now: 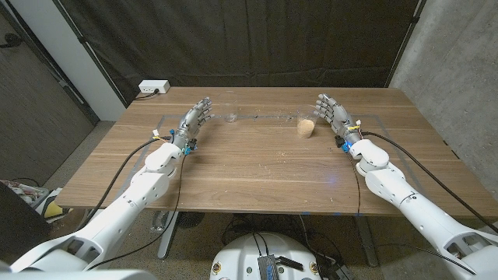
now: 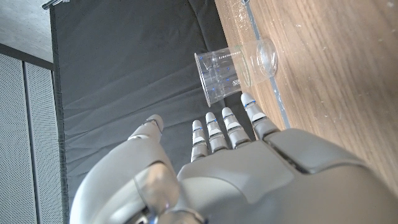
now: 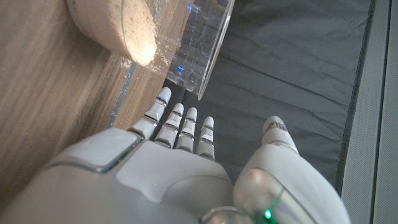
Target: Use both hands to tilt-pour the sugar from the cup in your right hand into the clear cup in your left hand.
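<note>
On my left side, the left hand (image 1: 194, 120) stands with fingers spread wide, holding nothing. Just beyond its fingertips, near but apart, stands the empty clear plastic cup (image 1: 232, 117) on the brown wooden table (image 1: 249, 171). Further right stands the clear plastic cup of tan sugar (image 1: 306, 127), beside the right hand (image 1: 332, 113), also spread and empty.

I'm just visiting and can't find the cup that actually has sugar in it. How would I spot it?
Start at the wooden table and look toward its far side, near the robot's right hand. The sugar cup stands just beside that hand, not held. Unlike the empty cup by the left hand, it holds pale tan sugar at the bottom.
</note>
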`<state>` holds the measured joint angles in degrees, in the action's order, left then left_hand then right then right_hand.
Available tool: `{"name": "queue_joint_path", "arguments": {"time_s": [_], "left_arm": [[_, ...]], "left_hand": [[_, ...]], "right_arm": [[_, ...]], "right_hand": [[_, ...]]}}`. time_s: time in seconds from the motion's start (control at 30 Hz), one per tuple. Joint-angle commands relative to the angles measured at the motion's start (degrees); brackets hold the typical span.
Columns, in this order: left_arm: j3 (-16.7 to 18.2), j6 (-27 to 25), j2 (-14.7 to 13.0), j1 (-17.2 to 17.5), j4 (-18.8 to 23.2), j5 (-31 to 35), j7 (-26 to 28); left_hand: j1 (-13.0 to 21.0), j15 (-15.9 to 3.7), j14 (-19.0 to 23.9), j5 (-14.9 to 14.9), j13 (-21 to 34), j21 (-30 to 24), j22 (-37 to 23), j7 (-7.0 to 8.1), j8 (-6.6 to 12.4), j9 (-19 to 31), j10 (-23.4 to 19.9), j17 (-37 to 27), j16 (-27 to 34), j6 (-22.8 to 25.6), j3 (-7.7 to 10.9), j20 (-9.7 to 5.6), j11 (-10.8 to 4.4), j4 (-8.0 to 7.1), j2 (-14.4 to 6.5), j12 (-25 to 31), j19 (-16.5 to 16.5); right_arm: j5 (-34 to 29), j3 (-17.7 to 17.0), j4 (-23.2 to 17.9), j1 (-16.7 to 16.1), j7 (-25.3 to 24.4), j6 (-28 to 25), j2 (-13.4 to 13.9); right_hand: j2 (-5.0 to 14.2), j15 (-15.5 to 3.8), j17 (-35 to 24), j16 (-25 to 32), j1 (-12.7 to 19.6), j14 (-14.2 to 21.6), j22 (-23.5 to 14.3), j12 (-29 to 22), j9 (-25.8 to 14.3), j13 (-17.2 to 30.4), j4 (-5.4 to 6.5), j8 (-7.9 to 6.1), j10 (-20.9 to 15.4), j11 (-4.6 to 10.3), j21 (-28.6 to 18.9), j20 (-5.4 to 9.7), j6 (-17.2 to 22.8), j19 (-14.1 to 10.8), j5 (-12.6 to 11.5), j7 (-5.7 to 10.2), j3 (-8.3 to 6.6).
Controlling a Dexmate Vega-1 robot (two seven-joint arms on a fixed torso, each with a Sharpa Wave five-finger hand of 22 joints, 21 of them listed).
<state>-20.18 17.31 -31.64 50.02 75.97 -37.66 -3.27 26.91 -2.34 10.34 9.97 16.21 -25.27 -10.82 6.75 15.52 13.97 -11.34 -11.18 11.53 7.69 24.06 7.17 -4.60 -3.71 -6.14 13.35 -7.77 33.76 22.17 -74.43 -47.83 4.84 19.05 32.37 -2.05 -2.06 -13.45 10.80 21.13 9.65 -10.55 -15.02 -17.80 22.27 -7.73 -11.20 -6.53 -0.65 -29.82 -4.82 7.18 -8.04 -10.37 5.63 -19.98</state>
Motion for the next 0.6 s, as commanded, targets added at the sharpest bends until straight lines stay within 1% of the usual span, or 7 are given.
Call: {"name": "queue_joint_path", "arguments": {"time_s": [0.03, 0.27, 0.33, 0.4, 0.43, 0.57, 0.6], "left_arm": [[0.56, 0.29, -1.18, 1.22, 1.46, 0.37, 0.50], [0.47, 0.01, -1.72, 1.04, 1.45, 0.74, 0.24], [0.12, -0.29, -1.80, 0.68, 1.25, 0.98, -0.15], [-0.03, -0.26, -1.75, 0.55, 1.17, 1.18, -0.17], [-0.12, -0.25, -1.70, 0.44, 1.06, 1.28, -0.20], [-0.31, -0.55, -1.76, 0.30, 1.05, 1.44, -0.21], [-0.34, -0.64, -1.81, 0.30, 1.11, 1.50, -0.16]], "left_hand": [[-0.22, -1.59, 0.71, 0.22, 0.21, -0.06, -0.07, 0.44, 0.16, 0.09, -0.97, -0.20, 0.51, 0.48, 0.34, 0.22, -0.17, 0.25, 0.02, 0.52, -0.62], [-0.27, -1.68, 0.79, 0.20, 0.21, -0.03, -0.10, 0.49, 0.20, 0.12, -1.15, -0.19, 0.52, 0.65, 0.34, 0.26, -0.20, 0.26, 0.09, 0.57, -0.71], [-0.29, -1.69, 0.82, 0.19, 0.21, 0.00, -0.10, 0.57, 0.24, 0.13, -1.23, -0.19, 0.52, 0.78, 0.34, 0.28, -0.27, 0.26, 0.10, 0.60, -0.69], [-0.31, -1.67, 0.85, 0.19, 0.21, 0.00, -0.11, 0.58, 0.22, 0.13, -1.26, -0.19, 0.53, 0.74, 0.34, 0.35, -0.31, 0.25, 0.11, 0.61, -0.73], [-0.32, -1.68, 0.83, 0.19, 0.21, 0.01, -0.11, 0.59, 0.24, 0.14, -1.28, -0.19, 0.52, 0.80, 0.34, 0.33, -0.29, 0.25, 0.11, 0.61, -0.74], [-0.37, -1.74, 0.85, 0.18, 0.21, 0.06, -0.13, 0.55, 0.16, 0.15, -1.48, -0.19, 0.51, 0.67, 0.36, 0.40, -0.38, 0.25, 0.13, 0.68, -0.75], [-0.37, -1.75, 0.84, 0.18, 0.21, 0.08, -0.13, 0.57, 0.17, 0.16, -1.44, -0.19, 0.50, 0.72, 0.36, 0.43, -0.38, 0.24, 0.13, 0.66, -0.71]], "right_arm": [[-4.05, 1.30, 2.64, 2.24, 3.46, 1.56, 3.32], [-6.79, 2.02, 4.12, 3.08, 3.75, 2.83, 4.66], [-8.83, 2.35, 3.93, 2.90, 2.51, 2.94, 5.54], [-10.19, 2.68, 4.20, 3.10, 2.06, 3.13, 6.06], [-11.20, 2.90, 4.33, 3.25, 1.52, 3.31, 6.29], [-16.33, 3.96, 3.94, 4.00, -1.17, 3.36, 7.71], [-17.41, 4.21, 3.80, 4.20, -1.65, 3.17, 8.08]], "right_hand": [[-1.21, 0.65, 0.18, -0.21, 0.11, -1.50, -0.06, 0.54, 0.24, -0.11, -0.23, 0.43, 1.28, -0.06, 0.69, -0.39, -1.44, 1.02, 0.13, -0.36, 0.53], [-2.74, 1.35, 0.65, -0.26, 0.13, -3.49, -0.08, 1.46, 0.72, -0.52, -0.56, 0.91, 3.66, -0.38, 1.89, -0.96, -5.23, 2.30, -0.17, -0.28, 1.27], [-3.38, 1.47, 0.81, -0.34, 0.07, -4.30, -0.08, 1.76, 0.88, -0.65, -0.63, 0.95, 4.48, -0.62, 2.18, -1.08, -6.35, 2.45, -0.35, -0.45, 1.60], [-4.15, 1.92, 0.98, -0.23, -0.10, -4.69, -0.07, 1.99, 1.07, -0.82, -0.67, 1.10, 5.17, -0.91, 2.54, -1.21, -7.92, 2.69, -0.58, -0.80, 2.03], [-4.91, 2.19, 1.16, -0.25, -0.19, -5.40, -0.06, 2.28, 1.28, -1.01, -0.72, 1.03, 6.05, -1.74, 2.83, -1.25, -9.10, 2.66, -0.90, -1.07, 2.45], [-6.79, 2.82, 1.71, -0.34, 0.43, -7.28, -0.03, 3.02, 1.79, -1.62, -1.17, 1.05, 8.62, -1.91, 3.85, -1.49, -13.21, 3.13, -1.99, -1.98, 3.50], [-7.12, 2.95, 1.80, -0.35, 0.54, -7.66, -0.02, 3.19, 1.88, -1.75, -1.22, 1.00, 9.25, -2.33, 4.12, -1.64, -13.88, 3.34, -2.24, -2.17, 3.77]]}}
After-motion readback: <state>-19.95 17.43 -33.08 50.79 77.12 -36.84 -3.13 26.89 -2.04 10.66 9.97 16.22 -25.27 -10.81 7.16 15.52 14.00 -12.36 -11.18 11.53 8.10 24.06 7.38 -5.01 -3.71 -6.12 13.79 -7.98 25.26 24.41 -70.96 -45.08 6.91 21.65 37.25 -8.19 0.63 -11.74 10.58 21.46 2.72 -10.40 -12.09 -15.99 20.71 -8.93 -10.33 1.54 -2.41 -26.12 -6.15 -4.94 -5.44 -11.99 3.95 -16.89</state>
